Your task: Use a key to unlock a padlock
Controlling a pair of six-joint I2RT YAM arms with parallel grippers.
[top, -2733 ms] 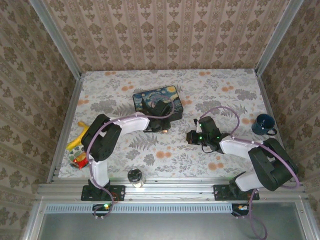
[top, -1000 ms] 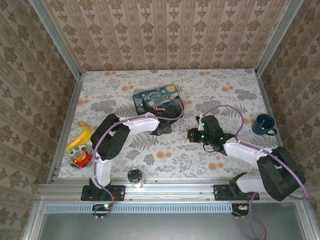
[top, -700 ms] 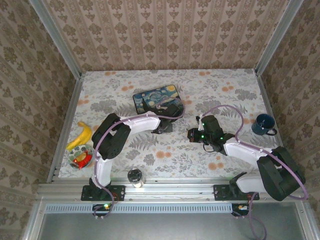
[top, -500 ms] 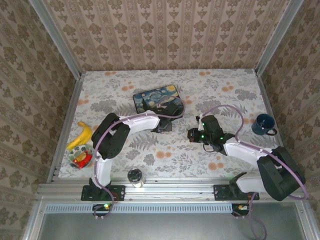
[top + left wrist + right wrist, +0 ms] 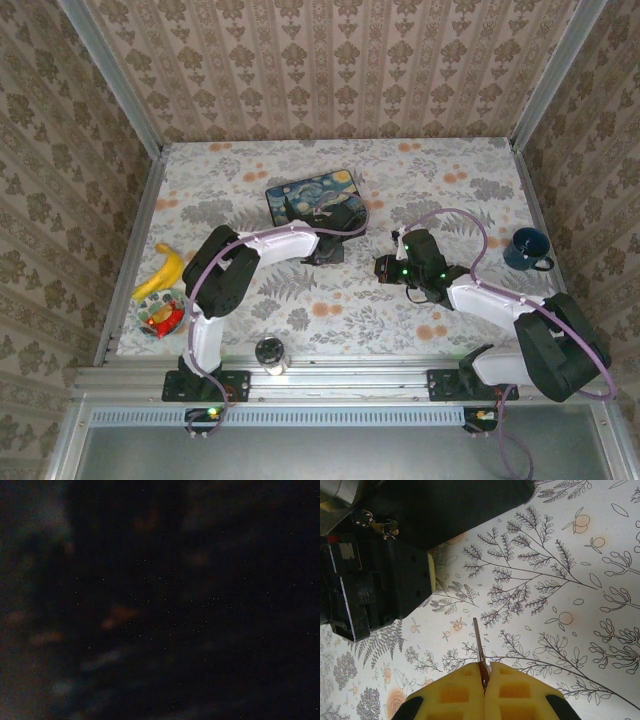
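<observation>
I am looking down at the flowery table point(image 5: 330, 310). My left claw point(image 5: 328, 248) is at the near edge of the dark blue box point(image 5: 300, 195) with the starry picture on it. My right claw point(image 5: 384, 270) is low over the table, a little to the right of the left one, and the two are apart.

From the right wrist camera I can see the right claw point(image 5: 484, 672) up close. Its two yellow pads point(image 5: 455, 690) are pressed together and pinch the key point(image 5: 479, 645). The thin blade of the key sticks out past the pads and points toward the box point(image 5: 465, 505). The key tip hangs over the table cloth and touches nothing else.

The padlock is not in plain sight.

The left wrist camera is very dark and blurry, so I cannot tell if the left claw is open or closed, or if it holds anything.

A banana point(image 5: 160, 272) lies at the left edge of the table. A blue mug point(image 5: 524, 248) stands at the right edge.
</observation>
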